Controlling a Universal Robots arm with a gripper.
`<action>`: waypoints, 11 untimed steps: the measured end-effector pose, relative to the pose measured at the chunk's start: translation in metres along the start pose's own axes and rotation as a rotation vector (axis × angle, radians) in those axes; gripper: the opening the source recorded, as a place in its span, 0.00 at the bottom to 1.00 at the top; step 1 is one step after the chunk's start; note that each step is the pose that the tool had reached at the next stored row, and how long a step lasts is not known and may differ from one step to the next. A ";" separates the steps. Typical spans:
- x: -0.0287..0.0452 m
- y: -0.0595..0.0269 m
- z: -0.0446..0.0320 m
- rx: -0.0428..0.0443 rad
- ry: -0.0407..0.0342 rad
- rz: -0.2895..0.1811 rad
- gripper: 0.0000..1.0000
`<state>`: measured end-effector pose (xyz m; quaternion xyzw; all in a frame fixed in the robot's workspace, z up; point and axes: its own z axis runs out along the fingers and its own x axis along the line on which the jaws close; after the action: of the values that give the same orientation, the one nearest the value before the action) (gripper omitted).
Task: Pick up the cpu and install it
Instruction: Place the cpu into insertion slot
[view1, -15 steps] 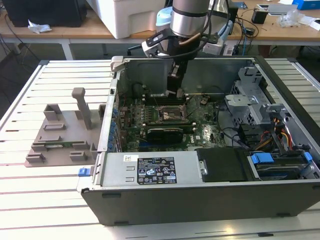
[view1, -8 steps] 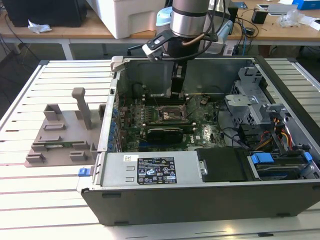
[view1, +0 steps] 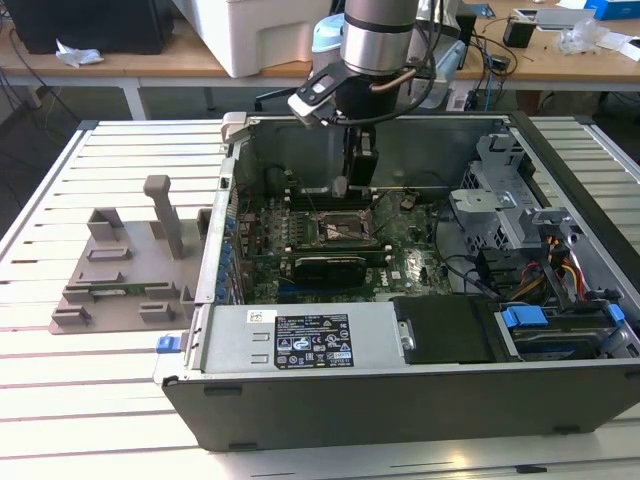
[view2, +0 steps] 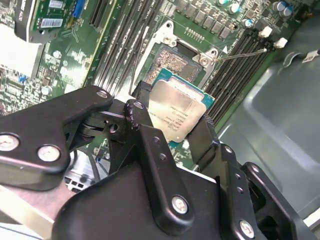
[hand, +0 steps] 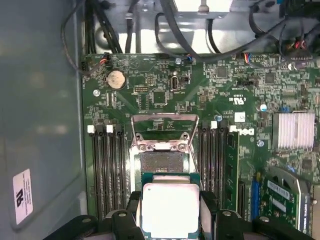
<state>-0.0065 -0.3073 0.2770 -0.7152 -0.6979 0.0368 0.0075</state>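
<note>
The cpu (view2: 176, 111), a small square chip with a shiny silver top and a thin green rim, sits between my two black fingers (view2: 137, 115) in both wrist views. My gripper (hand: 170, 210) is shut on the cpu (hand: 170, 209) by two opposite edges. It hangs a little above the motherboard, just off the open socket (hand: 162, 164), whose metal load plate (hand: 164, 131) is flipped up. In the exterior view my gripper (view1: 352, 186) reaches down into the open computer case (view1: 400, 400), over the socket (view1: 345, 228).
Memory slots (hand: 107, 170) flank the socket on both sides. A black expansion card (view1: 335, 266) lies just before it, and a drive cage (view1: 500, 200) with cables stands at the exterior view's right. A grey holder block (view1: 120, 275) rests on the slatted table outside the case.
</note>
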 end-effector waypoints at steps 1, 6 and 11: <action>0.0001 0.0002 0.0000 -0.0008 -0.0012 -0.017 0.55; 0.0001 0.0003 0.0001 -0.0035 -0.0052 -0.081 0.55; 0.0002 0.0006 0.0038 -0.0035 -0.0050 -0.081 0.55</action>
<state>-0.0062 -0.3073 0.2732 -0.6864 -0.7263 0.0371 0.0060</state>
